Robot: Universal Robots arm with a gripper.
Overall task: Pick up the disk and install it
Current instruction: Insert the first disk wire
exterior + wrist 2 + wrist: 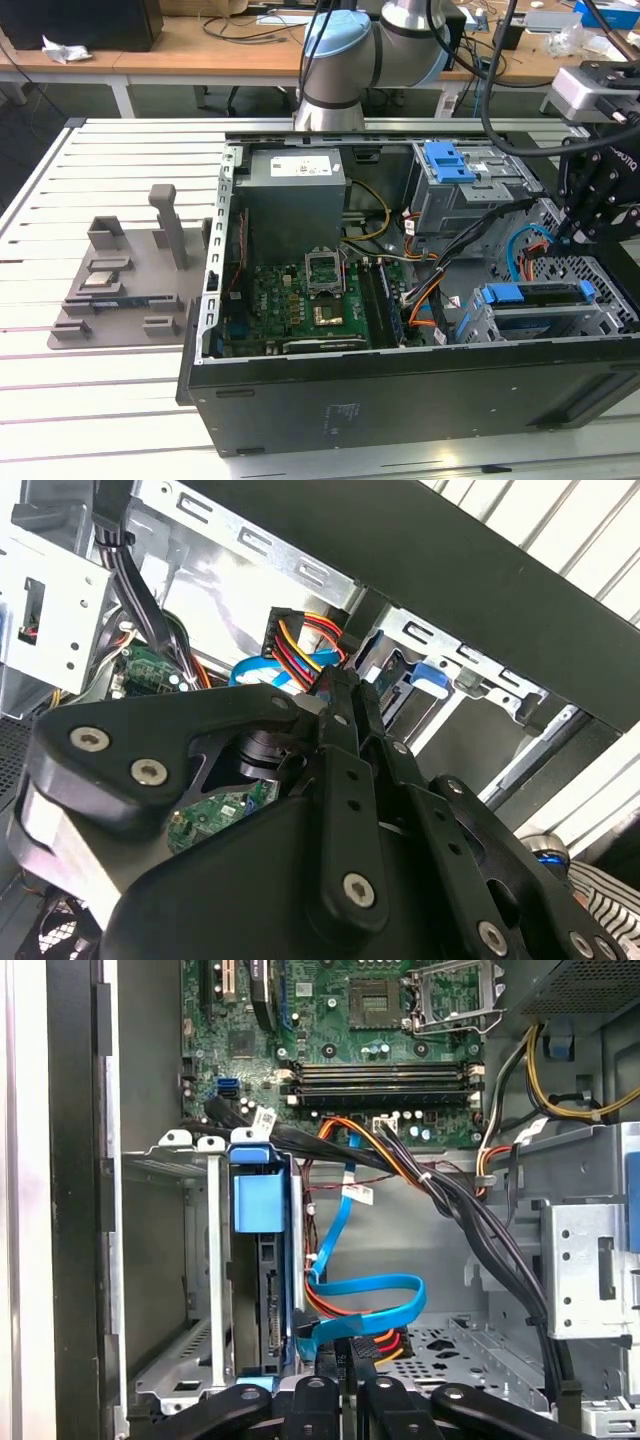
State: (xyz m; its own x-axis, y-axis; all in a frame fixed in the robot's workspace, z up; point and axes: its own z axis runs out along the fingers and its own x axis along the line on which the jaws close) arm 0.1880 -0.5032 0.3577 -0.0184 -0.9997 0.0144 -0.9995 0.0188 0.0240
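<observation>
Black linkage bars of the jaws (340,1400) lie nearest the lens in the first wrist view, drawn close together over a red, yellow and black cable plug (372,1345); whether they pinch it cannot be told. Just beyond, the disk (268,1270) stands on edge in its metal bay (205,1260), blue frame uppermost, a blue data cable (365,1295) looping beside it and the motherboard (350,1030) farther off.

In the second wrist view the jaws' black fingers (345,730) appear pressed together, pointing toward a bundle of coloured wires (300,645) and a blue latch (430,672) at the bay.

In the exterior view the arm (345,60) reaches over the open computer case (400,380) on the slatted counter (110,400), with the jaws hanging at the exterior view's right above the disk bay.

The disk looks stiff, fairly heavy for its size and shock-sensitive; its blue frame edges seem the safest hold, since bare metal would be slippery.
</observation>
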